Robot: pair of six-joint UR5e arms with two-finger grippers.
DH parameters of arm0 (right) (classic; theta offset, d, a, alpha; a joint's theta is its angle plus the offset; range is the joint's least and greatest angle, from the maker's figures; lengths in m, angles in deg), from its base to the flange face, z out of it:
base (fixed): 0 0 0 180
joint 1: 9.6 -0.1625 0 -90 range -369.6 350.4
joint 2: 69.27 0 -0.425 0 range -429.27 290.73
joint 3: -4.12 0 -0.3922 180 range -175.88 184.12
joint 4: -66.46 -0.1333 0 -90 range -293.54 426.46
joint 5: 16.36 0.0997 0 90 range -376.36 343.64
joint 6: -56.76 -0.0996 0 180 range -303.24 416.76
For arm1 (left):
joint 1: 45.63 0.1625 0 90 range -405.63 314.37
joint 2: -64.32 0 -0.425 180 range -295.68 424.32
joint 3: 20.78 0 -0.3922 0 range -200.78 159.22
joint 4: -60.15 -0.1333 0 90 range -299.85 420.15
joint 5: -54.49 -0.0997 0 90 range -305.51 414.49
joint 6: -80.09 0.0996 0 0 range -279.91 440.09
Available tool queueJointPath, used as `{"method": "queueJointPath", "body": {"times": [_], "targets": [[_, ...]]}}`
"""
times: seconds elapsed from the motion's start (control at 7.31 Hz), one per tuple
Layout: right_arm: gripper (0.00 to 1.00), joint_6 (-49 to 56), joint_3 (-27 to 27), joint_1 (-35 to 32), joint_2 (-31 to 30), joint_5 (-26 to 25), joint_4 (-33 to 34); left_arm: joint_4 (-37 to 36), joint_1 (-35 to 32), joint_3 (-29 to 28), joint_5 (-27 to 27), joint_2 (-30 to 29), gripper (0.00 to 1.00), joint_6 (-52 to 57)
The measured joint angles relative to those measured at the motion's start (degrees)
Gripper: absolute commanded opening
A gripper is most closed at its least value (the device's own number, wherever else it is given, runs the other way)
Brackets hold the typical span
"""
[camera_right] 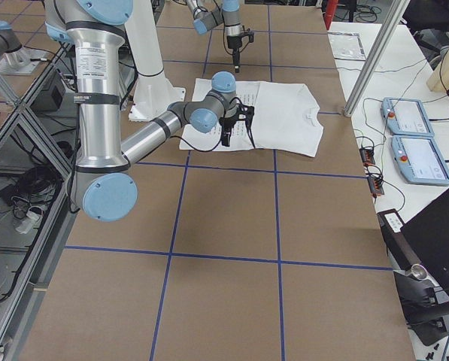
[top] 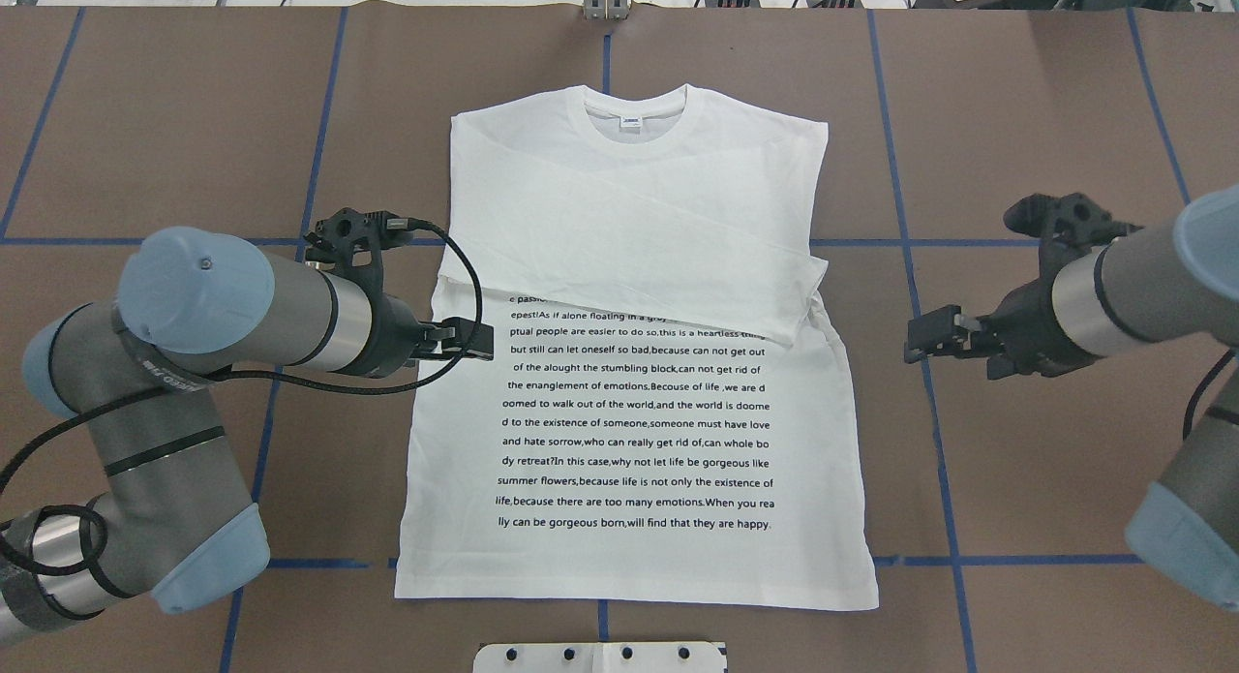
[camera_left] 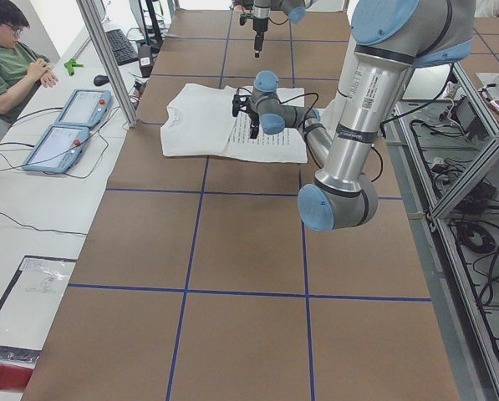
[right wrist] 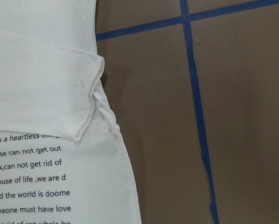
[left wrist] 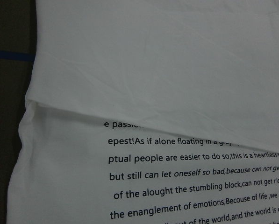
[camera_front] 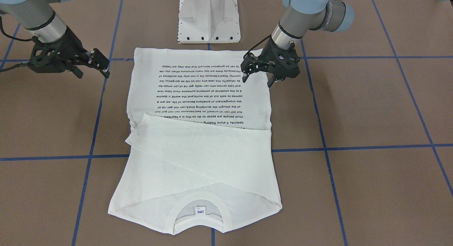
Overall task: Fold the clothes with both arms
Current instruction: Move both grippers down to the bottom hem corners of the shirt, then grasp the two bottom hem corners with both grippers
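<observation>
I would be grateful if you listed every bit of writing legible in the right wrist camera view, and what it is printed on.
All printed in black on the white T-shirt, each line cropped at the view's left edge:
"is is a heartless"
"cause can not get out"
"lock,can not get rid of"
"ecouse of life ,we are d"
",and the world is doome"
"someone must have love"
Lowest line: cut off, unreadable.

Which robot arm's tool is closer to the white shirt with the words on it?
Left. The left tool hangs over the T-shirt at its side edge, by the printed text. The right tool is off the shirt's other side, above the table.
</observation>
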Motion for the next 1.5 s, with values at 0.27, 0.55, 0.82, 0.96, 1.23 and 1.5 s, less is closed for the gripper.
{"method": "queueJointPath", "body": {"times": [0.27,0.55,0.82,0.96,1.23,1.5], "targets": [[1.00,-7.93,1.77,11.91,-1.07,-9.89,-1.09,-0.97,0.17,0.86,0.38,1.30,1.00,-0.94],[1.00,-11.87,1.30,21.79,-0.39,-17.09,1.79,-2.67,0.37,2.06,3.20,1.29,1.00,-1.34],[0.98,-15.09,-2.47,26.89,3.50,-19.98,2.95,-3.00,0.38,4.34,3.76,1.54,1.00,-1.76],[0.98,-15.76,-3.69,27.74,4.91,-20.50,3.18,-3.02,0.36,4.77,3.81,1.74,1.00,-1.79],[0.98,-16.19,-3.98,27.85,4.96,-20.53,3.36,-2.99,0.35,4.96,3.87,1.74,1.00,-1.80],[0.98,-16.46,-3.74,27.79,3.21,-20.29,3.40,-2.98,0.36,5.02,3.88,1.60,1.00,-1.86]]}}
